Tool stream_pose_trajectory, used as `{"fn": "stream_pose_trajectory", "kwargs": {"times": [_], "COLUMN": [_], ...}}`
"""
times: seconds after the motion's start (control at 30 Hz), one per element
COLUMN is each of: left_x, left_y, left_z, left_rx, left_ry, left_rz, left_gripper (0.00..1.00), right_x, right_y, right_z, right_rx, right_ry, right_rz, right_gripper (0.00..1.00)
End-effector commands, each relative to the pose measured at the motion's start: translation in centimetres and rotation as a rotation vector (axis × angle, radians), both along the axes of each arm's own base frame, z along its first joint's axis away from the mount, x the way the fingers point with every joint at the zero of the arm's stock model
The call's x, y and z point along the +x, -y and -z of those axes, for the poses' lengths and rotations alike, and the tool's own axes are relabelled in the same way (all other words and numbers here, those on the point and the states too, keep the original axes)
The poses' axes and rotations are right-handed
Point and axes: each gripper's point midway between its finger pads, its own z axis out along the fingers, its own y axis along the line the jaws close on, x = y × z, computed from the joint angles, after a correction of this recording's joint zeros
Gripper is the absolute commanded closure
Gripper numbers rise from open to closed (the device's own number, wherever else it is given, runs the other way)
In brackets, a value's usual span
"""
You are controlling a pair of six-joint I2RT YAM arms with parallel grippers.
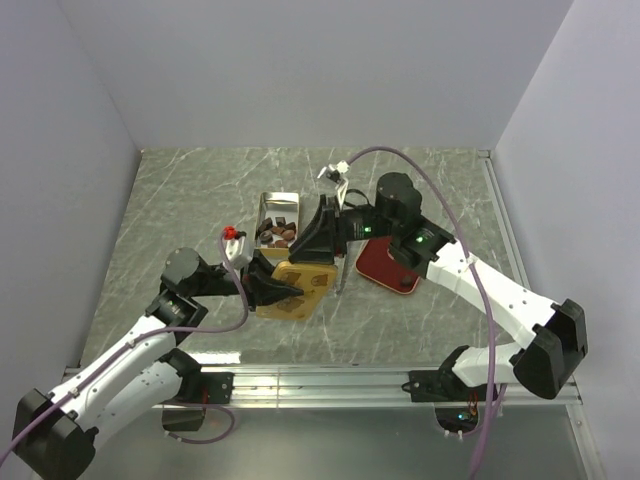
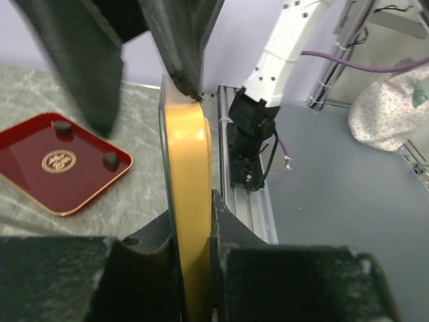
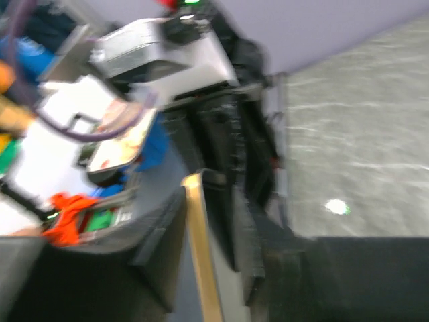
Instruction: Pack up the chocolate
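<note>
Several dark chocolate [image 1: 278, 233] chunks lie in the open silver tin [image 1: 272, 197]. Two more chunks [image 2: 110, 159] sit on the red tray [image 2: 40, 188]. My left gripper [image 1: 283, 292] is shut on the near edge of the gold lid [image 1: 308, 282], holding it on edge well above the table; the lid [image 2: 188, 147] fills its jaws [image 2: 194, 201]. My right gripper [image 1: 325, 262] straddles the lid's far edge [image 3: 201, 255]. Its fingers [image 2: 87, 60] stand apart, one against the lid and one clear of it. The right wrist view is blurred.
The red tray [image 1: 388, 266] lies right of the lid, under the right arm. The tin stands just behind the lid. A metal rail [image 1: 330, 378] runs along the table's near edge. Grey walls close in the left, back and right.
</note>
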Motion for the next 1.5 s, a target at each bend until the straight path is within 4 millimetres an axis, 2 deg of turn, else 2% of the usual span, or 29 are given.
{"fn": "stream_pose_trajectory", "kwargs": {"times": [0.0,0.03,0.07,0.1,0.13,0.17,0.2,0.27,0.3,0.37,0.4,0.47,0.5,0.63,0.77,0.93,1.13,1.47], "left_x": [1.1,1.4,2.1,2.5,3.0,3.6,5.3,7.6,9.3,11.2,12.9,15.2,15.6,16.8,17.2,17.1,17.1,17.5], "left_y": [0.2,0.3,0.4,0.5,0.5,0.6,0.5,0.3,-0.2,-0.9,-1.4,-2.5,-2.7,-3.7,-2.5,-2.0,-1.5,-1.3], "left_z": [-2.5,-2.4,-2.2,-2.3,-2.3,-2.4,-2.7,-3.6,-4.0,-4.8,-5.7,-6.0,-6.3,-7.7,-7.6,-7.4,-7.1,-7.1], "left_rx": [-0.032,-0.03,-0.025,-0.029,-0.029,-0.031,-0.037,-0.054,-0.077,-0.105,-0.152,-0.181,-0.213,-0.324,-0.318,-0.314,-0.297,-0.287], "left_ry": [0.06,0.051,0.035,0.026,0.016,0.002,-0.035,-0.076,-0.129,-0.196,-0.276,-0.378,-0.43,-0.481,-0.518,-0.533,-0.526,-0.508], "left_rz": [-0.046,-0.054,-0.08,-0.094,-0.115,-0.146,-0.229,-0.336,-0.431,-0.518,-0.597,-0.695,-0.706,-0.635,-0.536,-0.498,-0.465,-0.461], "left_gripper": [0.99,0.99,0.99,0.99,0.99,0.99,0.99,0.99,0.99,0.99,0.99,0.99,0.99,0.99,0.99,0.99,0.99,0.99], "right_x": [3.4,3.6,4.3,5.7,6.0,6.4,7.3,7.7,7.9,8.9,9.1,9.2,9.1,11.5,13.6,15.3,15.8,14.9], "right_y": [1.2,2.0,2.8,4.2,5.3,6.1,7.2,8.1,8.3,8.7,8.9,9.4,9.4,8.8,8.0,7.6,6.5,5.3], "right_z": [-2.4,-3.5,-4.2,-4.9,-6.3,-6.8,-7.1,-7.2,-6.9,-5.8,-5.5,-4.8,-4.5,-2.1,-0.2,2.1,4.4,5.8], "right_rx": [0.021,0.049,0.062,0.074,0.1,0.107,0.106,0.109,0.11,0.128,0.146,0.219,0.239,0.21,0.185,0.185,0.185,0.235], "right_ry": [0.16,0.192,0.203,0.22,0.253,0.268,0.287,0.333,0.342,0.346,0.348,0.351,0.354,0.3,0.255,0.192,0.105,0.026], "right_rz": [0.16,0.184,0.212,0.263,0.285,0.313,0.357,0.413,0.435,0.507,0.529,0.56,0.556,0.588,0.559,0.534,0.469,0.337], "right_gripper": [0.53,0.5,0.43,0.42,0.39,0.35,0.26,0.25,0.25,0.25,0.25,0.26,0.25,0.25,0.26,0.27,0.29,0.3]}}
